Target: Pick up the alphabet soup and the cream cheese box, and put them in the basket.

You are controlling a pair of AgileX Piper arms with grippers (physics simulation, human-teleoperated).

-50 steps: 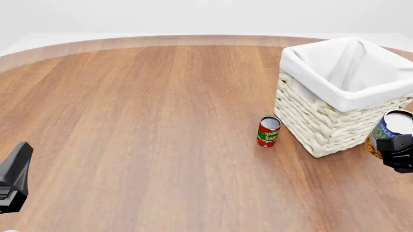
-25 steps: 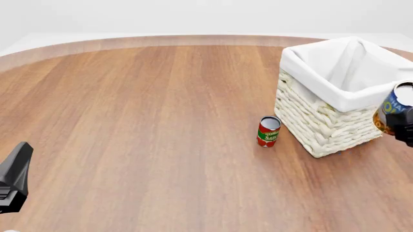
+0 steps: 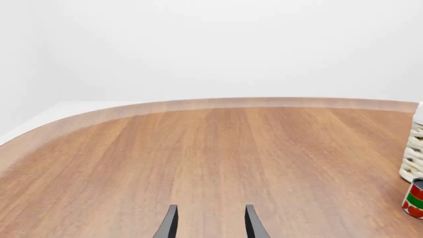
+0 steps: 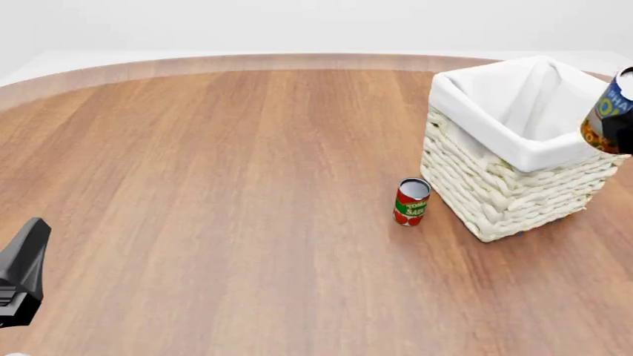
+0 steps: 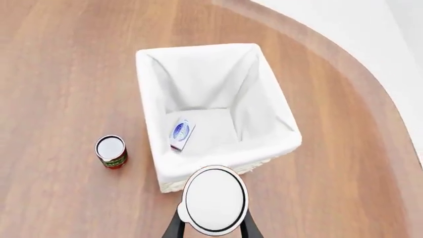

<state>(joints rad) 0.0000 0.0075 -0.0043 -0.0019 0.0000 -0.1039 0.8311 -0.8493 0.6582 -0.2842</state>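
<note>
While left tool [image 3: 208, 223] idles open and empty at the desk's near-left edge, right tool [image 5: 211, 225] grips the alphabet soup [image 4: 611, 111], which rose over the last second from desk level beside the basket [image 4: 494, 193] to above its right rim. Cream cheese box [image 5: 180, 133] already lies inside. Judgement: carry inward, then release; red can [image 4: 411, 201] stays out
</note>
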